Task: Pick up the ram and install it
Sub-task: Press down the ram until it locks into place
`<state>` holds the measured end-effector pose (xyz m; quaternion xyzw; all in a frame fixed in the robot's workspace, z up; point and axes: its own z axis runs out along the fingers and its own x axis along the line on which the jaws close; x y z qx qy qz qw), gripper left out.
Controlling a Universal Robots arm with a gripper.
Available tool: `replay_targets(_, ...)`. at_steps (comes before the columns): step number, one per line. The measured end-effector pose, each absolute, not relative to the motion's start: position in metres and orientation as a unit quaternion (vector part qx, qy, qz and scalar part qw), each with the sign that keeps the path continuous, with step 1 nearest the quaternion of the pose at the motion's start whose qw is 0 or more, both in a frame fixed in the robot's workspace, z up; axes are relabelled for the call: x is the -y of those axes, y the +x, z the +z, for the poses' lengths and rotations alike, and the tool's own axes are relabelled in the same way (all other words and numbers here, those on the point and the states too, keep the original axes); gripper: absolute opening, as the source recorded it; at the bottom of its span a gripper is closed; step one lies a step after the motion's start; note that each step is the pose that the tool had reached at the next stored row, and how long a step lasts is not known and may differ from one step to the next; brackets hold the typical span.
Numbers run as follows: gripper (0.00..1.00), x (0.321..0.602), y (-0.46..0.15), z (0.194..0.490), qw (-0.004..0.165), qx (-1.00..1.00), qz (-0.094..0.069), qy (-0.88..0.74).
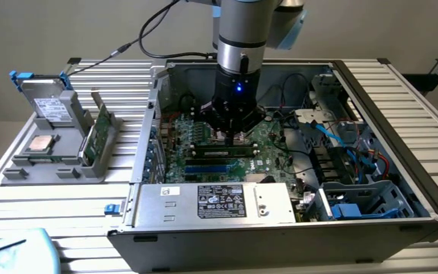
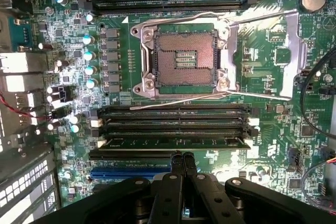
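The ram (image 2: 173,141), a long thin green stick, lies seated in one of the black memory slots (image 2: 173,113) beside the CPU socket (image 2: 184,59). In the exterior view the ram (image 1: 220,152) shows as a dark strip with a white label on the motherboard (image 1: 268,140). My gripper (image 2: 182,157) is shut, its two black fingers pressed together with nothing between them. Its tips sit right at the ram's long edge, near the middle of the stick; I cannot tell whether they touch. In the exterior view the gripper (image 1: 230,137) points straight down into the open computer case (image 1: 401,114).
A blue expansion slot (image 2: 128,172) lies next to the fingertips. The power supply (image 1: 211,202) sits at the case's front and cables (image 1: 341,142) crowd the exterior view's right. Outside the case a grey holder (image 1: 44,165) carries a green card (image 1: 97,137), a hard drive (image 1: 48,103) and a CPU (image 1: 40,144).
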<state>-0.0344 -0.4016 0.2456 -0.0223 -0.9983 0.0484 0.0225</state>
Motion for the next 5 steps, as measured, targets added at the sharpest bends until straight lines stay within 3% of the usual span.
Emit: replay_targets(5, 0.11, 0.4015, -0.0344, 0.2456, 0.023, 0.998, 0.048, -0.022)
